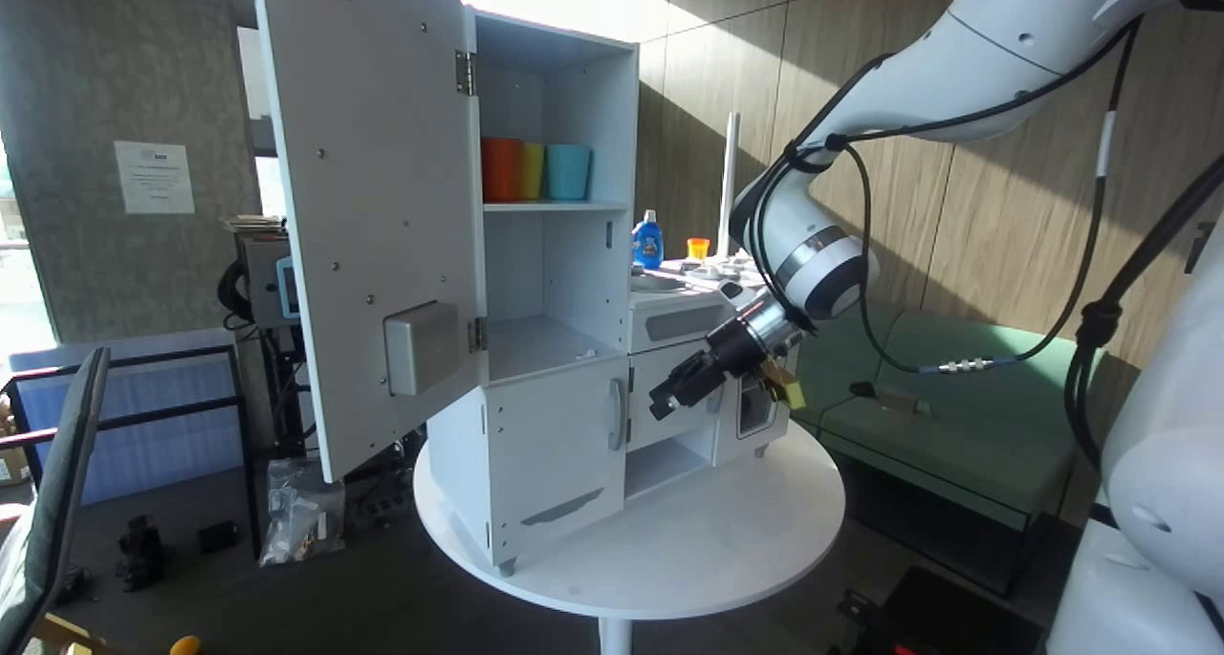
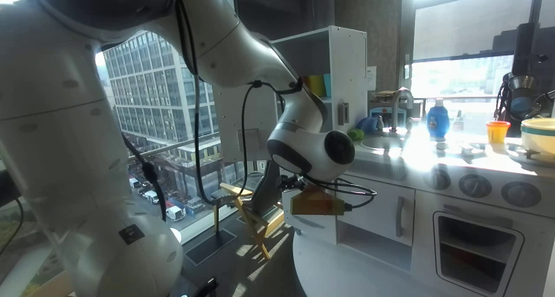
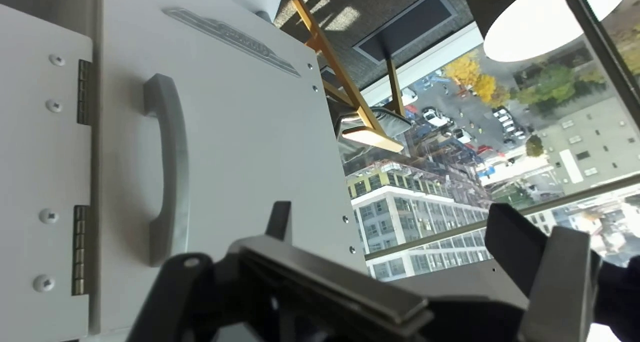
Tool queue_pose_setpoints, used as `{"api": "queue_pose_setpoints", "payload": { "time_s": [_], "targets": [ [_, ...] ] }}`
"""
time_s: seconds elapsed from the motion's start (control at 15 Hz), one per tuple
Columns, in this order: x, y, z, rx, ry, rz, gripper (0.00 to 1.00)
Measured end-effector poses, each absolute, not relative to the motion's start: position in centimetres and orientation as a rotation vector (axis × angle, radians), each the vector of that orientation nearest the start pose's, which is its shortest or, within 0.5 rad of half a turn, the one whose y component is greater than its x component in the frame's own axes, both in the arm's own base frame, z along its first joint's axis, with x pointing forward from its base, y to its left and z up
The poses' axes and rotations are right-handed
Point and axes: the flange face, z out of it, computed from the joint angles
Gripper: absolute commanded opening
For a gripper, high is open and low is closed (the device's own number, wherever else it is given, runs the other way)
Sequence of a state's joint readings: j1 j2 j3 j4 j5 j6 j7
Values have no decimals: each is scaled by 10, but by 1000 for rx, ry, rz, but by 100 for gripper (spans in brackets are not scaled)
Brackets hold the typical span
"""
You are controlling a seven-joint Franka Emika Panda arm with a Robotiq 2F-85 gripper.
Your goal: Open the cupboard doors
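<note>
Lower cupboard door (image 3: 240, 147), closed: in wrist view its handle (image 3: 176, 172), long axis upright, lies left of your empty gripper (image 3: 392, 239), jaws parted roughly crosswise.

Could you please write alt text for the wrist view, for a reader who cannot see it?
An open gripper hangs before a closed white cupboard door, clear of its arched grey handle. Beyond, a window shows a city building.

Faces the toy kitchen (image 1: 583, 277) in both exterior views, past the near-left arm (image 2: 249, 56) in an exterior view, and closely the lower door (image 3: 245, 142) in the wrist view.
</note>
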State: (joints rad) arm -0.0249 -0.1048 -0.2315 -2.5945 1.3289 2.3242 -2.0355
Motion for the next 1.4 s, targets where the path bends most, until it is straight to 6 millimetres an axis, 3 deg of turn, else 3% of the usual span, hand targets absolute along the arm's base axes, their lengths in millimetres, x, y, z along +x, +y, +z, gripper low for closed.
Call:
{"api": "queue_pose_setpoints", "payload": {
  "time_s": [0.4,0.67,1.0,1.4],
  "targets": [
    [463,-81,274,-2291,-933,-1020,100],
    [489,-97,268,-2316,-911,-1049,100],
    [503,-113,252,-2377,-897,-1028,100],
    [503,-99,241,-2340,-906,-996,100]
  ]
}}
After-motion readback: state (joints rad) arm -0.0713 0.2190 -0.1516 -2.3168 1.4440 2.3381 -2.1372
